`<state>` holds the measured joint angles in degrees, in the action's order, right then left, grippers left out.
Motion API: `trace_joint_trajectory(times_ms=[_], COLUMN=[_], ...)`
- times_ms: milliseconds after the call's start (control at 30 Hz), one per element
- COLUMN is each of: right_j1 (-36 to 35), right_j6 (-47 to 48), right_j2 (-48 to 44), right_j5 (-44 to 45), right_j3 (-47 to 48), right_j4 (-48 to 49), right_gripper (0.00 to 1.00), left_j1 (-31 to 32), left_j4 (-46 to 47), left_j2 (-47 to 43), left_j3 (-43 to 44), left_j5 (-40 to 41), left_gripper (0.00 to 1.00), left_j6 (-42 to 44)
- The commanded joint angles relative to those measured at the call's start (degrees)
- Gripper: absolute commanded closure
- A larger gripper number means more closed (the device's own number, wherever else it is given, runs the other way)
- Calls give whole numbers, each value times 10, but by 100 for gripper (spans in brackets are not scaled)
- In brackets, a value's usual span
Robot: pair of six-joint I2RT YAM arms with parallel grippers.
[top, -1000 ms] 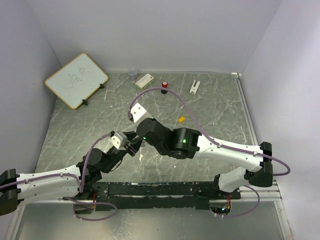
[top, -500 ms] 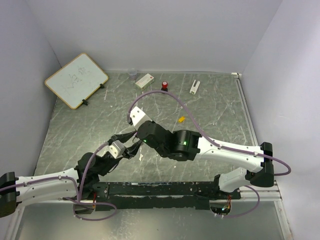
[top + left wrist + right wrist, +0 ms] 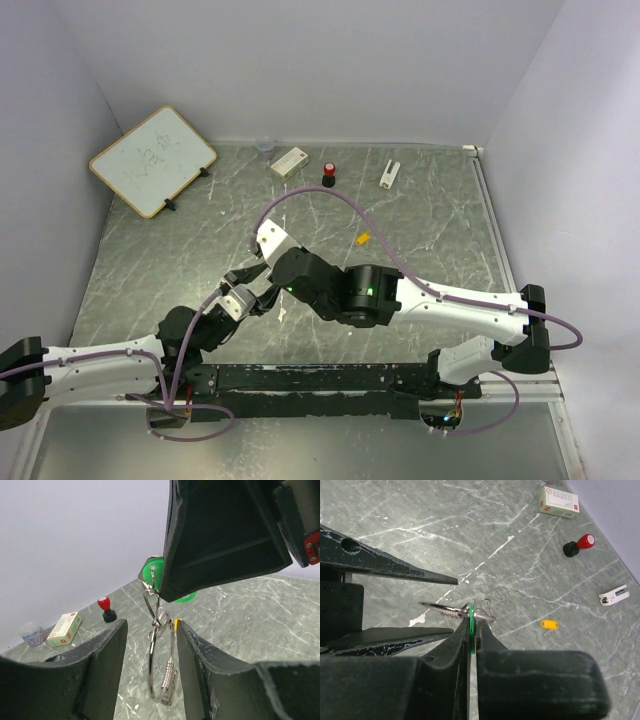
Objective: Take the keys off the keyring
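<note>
Left wrist | right gripper pinches bright green-headed key | thin silvery wire keyring dangles between my parted left gripper | yellow-orange-headed key lies loose, near mid-view | I judge green still to free.

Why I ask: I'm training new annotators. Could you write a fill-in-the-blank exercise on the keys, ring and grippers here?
1. The right gripper is shut on a key whose head is ___.
2. The left gripper is open, one finger on each side of the hanging ___.
3. The loose key on the table, off the keyring, is ___.
Missing words: green, keyring, yellow.
</note>
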<state>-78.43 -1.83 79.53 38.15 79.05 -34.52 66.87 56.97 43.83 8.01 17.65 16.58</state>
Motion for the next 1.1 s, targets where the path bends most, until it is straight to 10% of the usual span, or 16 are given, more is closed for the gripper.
trace_joint_trajectory(times_ms=[0, 1067], right_j1=[-8, -22], right_j6=[6, 0], right_j2=[-16, -13], right_j5=[10, 32], right_j3=[-4, 3], right_j4=[15, -3], right_gripper=[100, 100], left_j1=[1, 1], left_j4=[44, 74], left_j2=[9, 15], left_j3=[2, 8], left_j5=[14, -6], left_gripper=[47, 65], left_j6=[8, -8])
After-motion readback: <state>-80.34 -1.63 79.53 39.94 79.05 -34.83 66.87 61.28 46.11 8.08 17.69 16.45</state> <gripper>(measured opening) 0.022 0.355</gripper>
